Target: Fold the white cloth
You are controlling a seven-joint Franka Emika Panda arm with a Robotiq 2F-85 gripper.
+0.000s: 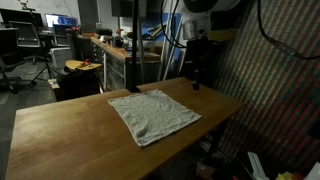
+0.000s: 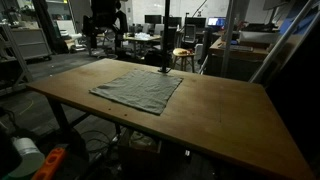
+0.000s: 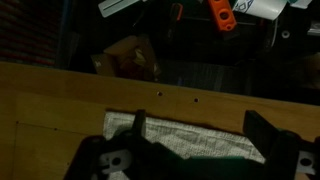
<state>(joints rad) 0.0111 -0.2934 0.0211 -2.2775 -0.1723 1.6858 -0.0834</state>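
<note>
Counting one white cloth (image 1: 152, 115) on one worktop (image 1: 60, 130). Seeing one arm (image 1: 190, 40) carrying one hand (image 1: 196, 82). Counting two fingers (image 3: 268, 135) in the wrist view, plus two small dark spots (image 3: 160, 93) on the worktop and one orange object (image 3: 220, 14) beyond it. Spotting one round stool (image 2: 182, 57) in an exterior view.

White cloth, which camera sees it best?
An exterior view from above: the white cloth lies flat, bright, all four corners visible. In an exterior view from lower down it looks dark; the wrist view catches one edge.
</note>
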